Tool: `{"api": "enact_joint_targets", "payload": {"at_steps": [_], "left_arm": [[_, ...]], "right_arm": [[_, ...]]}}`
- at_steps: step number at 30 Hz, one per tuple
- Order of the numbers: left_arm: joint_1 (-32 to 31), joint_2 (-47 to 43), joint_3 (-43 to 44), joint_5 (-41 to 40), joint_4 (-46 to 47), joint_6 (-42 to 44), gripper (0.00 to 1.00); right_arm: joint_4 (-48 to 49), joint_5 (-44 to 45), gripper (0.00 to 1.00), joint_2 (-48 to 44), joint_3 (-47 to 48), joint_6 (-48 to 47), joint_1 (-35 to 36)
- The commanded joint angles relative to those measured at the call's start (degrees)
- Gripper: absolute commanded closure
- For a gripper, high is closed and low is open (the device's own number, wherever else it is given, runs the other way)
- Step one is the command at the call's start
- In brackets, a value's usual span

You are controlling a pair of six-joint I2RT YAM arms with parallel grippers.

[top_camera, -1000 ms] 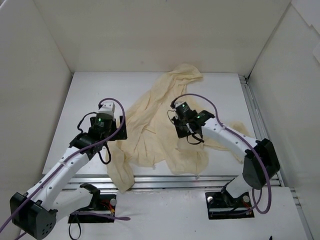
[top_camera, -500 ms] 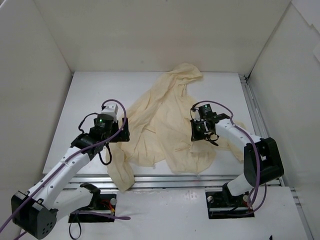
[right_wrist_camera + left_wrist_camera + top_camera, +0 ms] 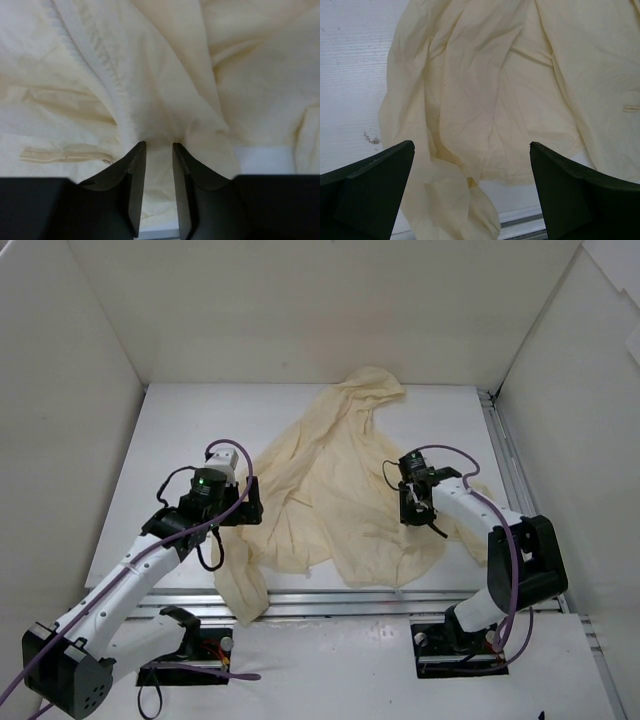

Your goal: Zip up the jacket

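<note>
The pale cream-yellow jacket (image 3: 330,480) lies wrinkled across the middle of the table, with its hood (image 3: 372,382) at the far side. My left gripper (image 3: 240,510) is open over the jacket's left edge. In the left wrist view (image 3: 471,150) its fingers stand wide apart above the fabric (image 3: 485,85), holding nothing. My right gripper (image 3: 416,508) is at the jacket's right side. In the right wrist view (image 3: 159,146) its narrow jaws are letting go of a gathered fold of jacket fabric (image 3: 170,100), next to a white ribbed edge band (image 3: 107,70).
One sleeve (image 3: 245,590) trails over the metal rail (image 3: 330,602) at the table's near edge. Another rail (image 3: 505,460) runs along the right side. White walls close in the table on the left, far and right sides.
My right gripper has moved right and slightly nearer, pulling the jacket's right front panel with it so the fabric spreads wider. My left gripper has barely moved.
</note>
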Motion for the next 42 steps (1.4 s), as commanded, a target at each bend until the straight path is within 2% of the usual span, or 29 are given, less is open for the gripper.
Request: {"api": "enact_joint_targets", "payload": {"at_steps": [1, 2, 6, 16, 20, 21, 25, 30, 34, 42], "left_arm": [[-0.22, -0.28, 0.53, 0.51, 1.89, -0.52, 0.03], [-0.22, -0.19, 0.79, 0.51, 1.63, -0.61, 0.03], [-0.22, 0.77, 1.06, 0.77, 1.54, -1.05, 0.03], [-0.22, 0.42, 1.41, 0.95, 1.63, -0.7, 0.03], [-0.22, 4.37, 3.51, 0.69, 2.51, 0.18, 0.05], [-0.83, 7.6, 4.39, -0.01, 2.07, 0.62, 0.07], [-4.77, 19.12, 14.03, -4.67, -3.45, 3.08, 0.13], [-6.46, 32.21, 20.56, -8.02, -6.63, 4.66, 0.27], [-6.99, 37.5, 23.11, -10.39, -9.08, 4.49, 0.46], [-9.79, 42.26, 22.5, -12.68, -10.85, 3.44, 0.54]], "right_arm": [[-5.63, 11.45, 0.72, -1.9, 5.23, 3.67, 2.13], [-7.99, 12.77, 0.68, -2.34, 6.12, 4.2, 3.96], [-11.88, 15.68, 0.64, -3.4, 9.46, 6.48, 7.41], [-13.99, 14.28, 0.62, -3.84, 8.94, 9.39, 12.15], [-13.55, 11.92, 0.6, -4.63, 10.43, 9.04, 12.33], [-13.55, 11.73, 0.59, -4.8, 10.87, 8.78, 12.51], [-13.2, 10.85, 0.58, -7.08, 10.87, 8.25, 12.51], [-12.5, 9.01, 0.57, -10.25, 9.82, 8.07, 12.59], [-12.41, 8.74, 0.56, -13.58, 8.94, 7.9, 12.77], [-12.06, 8.04, 0.56, -16.49, 5.95, 7.98, 12.68]]}}
